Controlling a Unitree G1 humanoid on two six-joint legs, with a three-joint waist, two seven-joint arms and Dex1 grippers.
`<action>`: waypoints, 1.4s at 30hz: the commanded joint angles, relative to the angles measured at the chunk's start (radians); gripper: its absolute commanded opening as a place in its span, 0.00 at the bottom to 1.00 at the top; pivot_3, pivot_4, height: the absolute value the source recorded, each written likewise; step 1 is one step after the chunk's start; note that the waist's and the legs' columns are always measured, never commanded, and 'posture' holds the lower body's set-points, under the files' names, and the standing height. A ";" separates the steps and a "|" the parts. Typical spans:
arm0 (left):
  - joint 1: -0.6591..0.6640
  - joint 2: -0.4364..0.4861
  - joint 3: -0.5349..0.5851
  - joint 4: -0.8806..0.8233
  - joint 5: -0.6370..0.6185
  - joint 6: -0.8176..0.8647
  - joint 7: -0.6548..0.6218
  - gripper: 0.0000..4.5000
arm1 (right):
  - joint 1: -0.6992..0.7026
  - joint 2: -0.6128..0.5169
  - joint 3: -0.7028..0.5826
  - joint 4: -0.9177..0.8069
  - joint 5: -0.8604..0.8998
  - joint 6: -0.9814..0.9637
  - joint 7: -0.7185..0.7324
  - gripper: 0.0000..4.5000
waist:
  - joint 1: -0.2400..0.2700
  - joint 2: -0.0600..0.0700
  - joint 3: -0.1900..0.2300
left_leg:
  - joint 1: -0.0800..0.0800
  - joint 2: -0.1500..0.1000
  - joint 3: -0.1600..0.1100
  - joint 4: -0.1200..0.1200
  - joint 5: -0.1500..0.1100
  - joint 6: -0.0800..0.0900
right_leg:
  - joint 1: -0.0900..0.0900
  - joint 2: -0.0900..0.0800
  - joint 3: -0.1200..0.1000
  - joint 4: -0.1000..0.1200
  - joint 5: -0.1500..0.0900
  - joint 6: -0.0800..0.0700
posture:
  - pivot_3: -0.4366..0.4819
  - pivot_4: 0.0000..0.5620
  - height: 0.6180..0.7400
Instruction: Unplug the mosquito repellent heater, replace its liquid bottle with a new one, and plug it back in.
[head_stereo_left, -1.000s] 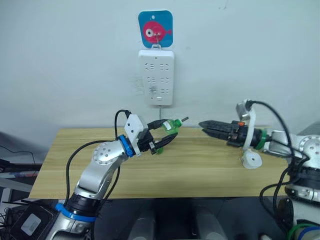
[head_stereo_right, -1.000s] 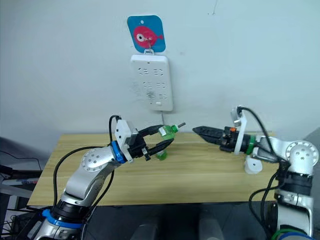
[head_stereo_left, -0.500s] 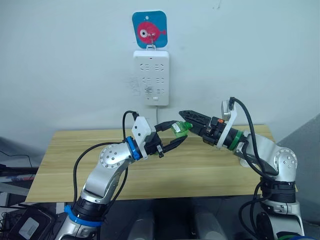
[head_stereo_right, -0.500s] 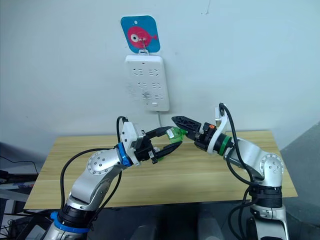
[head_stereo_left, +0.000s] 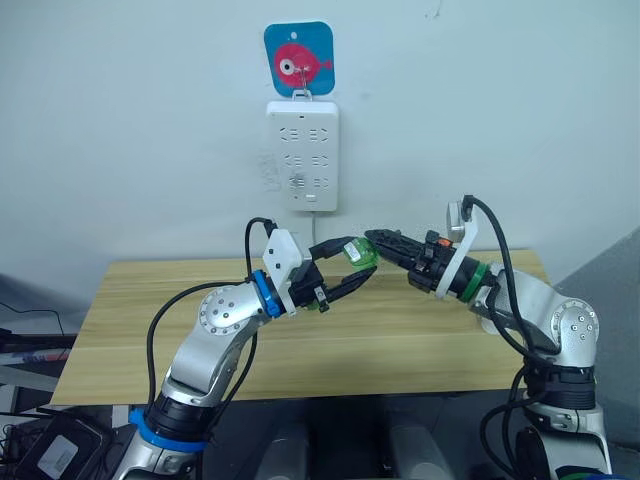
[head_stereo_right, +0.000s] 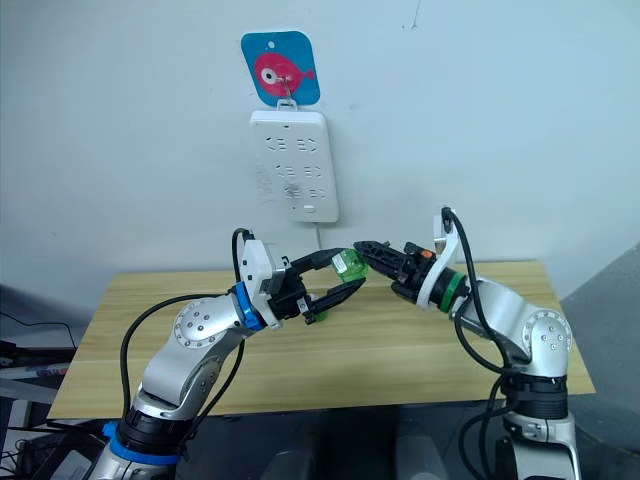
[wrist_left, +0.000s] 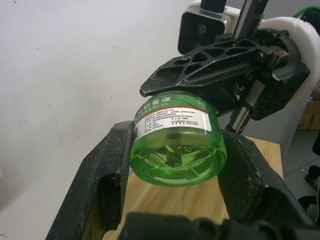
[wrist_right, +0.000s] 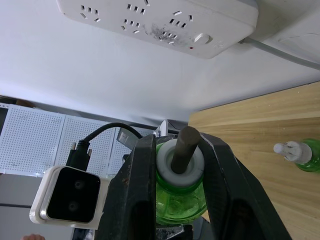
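I've got the bare-wick bottle (wrist_left: 176, 150) pinched between both grippers — left (head_stereo_left: 345, 268) grasping its body, right (wrist_right: 180, 165) clenched at the neck — looks light, slick plastic, so I avoid the wick (wrist_right: 184, 147).

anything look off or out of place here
One oddity: the bare-wick bottle is held in mid-air by both the left gripper and right gripper, with no heater on it. The capped bottle stands on the table.

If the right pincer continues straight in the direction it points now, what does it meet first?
The right pincer already closes around the bare-wick green bottle; beyond it comes the left pincer, which grips the bottle's body.
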 joint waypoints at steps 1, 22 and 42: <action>-0.002 0.001 0.001 -0.043 0.002 -0.006 -0.006 0.50 | -0.009 0.008 -0.006 -0.024 0.026 0.009 0.007 0.19 | 0.000 0.000 0.000 | 0.000 0.000 0.000 0.000 0.000 0.000 | 0.000 0.000 0.000 0.000 0.000 0.000 | 0.39 0.39 1.00; -0.143 0.133 0.008 -0.051 -0.128 0.320 -0.135 1.00 | 0.090 -0.469 0.457 -0.074 -1.263 -0.511 0.506 0.19 | 0.003 0.000 0.001 | 0.001 -0.001 0.000 0.000 -0.001 0.001 | 0.000 0.004 -0.002 -0.001 -0.001 0.001 | 0.40 0.40 1.00; -0.170 0.189 -0.011 0.021 -0.074 0.279 -0.268 1.00 | 0.104 -0.101 0.312 0.669 -1.819 -1.097 0.612 0.19 | 0.002 0.000 0.005 | 0.003 0.000 0.003 0.000 0.001 -0.002 | 0.000 0.001 0.002 0.000 0.000 0.000 | 0.39 0.43 1.00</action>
